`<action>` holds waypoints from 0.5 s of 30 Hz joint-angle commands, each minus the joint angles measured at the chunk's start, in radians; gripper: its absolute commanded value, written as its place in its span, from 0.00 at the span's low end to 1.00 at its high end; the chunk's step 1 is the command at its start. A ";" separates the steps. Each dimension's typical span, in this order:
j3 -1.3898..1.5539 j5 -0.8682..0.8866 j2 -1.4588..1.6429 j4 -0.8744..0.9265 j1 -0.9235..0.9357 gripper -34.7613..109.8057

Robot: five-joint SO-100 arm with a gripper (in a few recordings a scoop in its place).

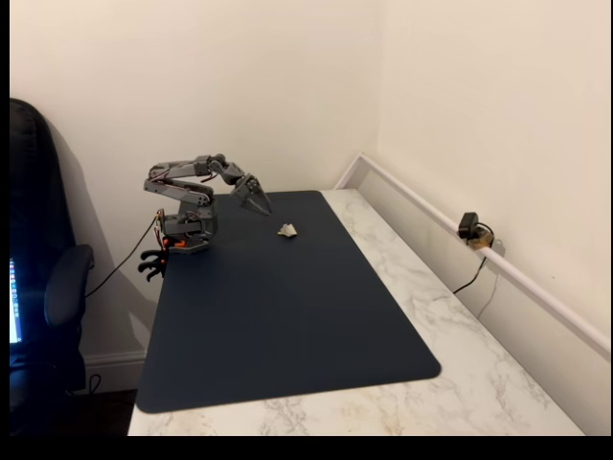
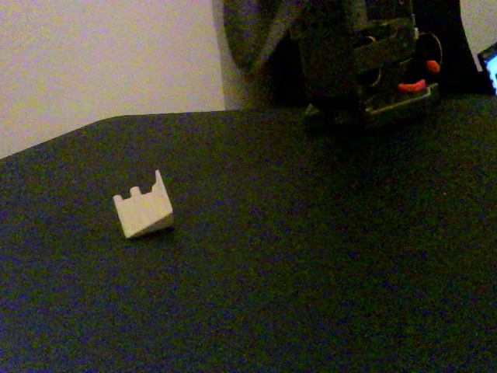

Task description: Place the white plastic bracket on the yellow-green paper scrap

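I am seeing the small white plastic bracket with its little ridges lying alone on the big dark blue mat, which is covering part of the white marble table. The grey robot arm's gripper is hanging just above the mat, near the bracket but not touching it, and I cannot tell if its jaws are open or closed. In the close fixed view, the bracket is sitting tilted with its 3 ridges pointing up.

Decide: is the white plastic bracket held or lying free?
Lying free. The white plastic bracket rests on the dark mat, apart from the gripper.
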 commanded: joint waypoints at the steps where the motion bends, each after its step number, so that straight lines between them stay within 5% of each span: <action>1: 0.069 -0.044 0.110 0.015 0.005 0.24; 15: 0.222 -0.147 0.348 0.100 0.023 0.24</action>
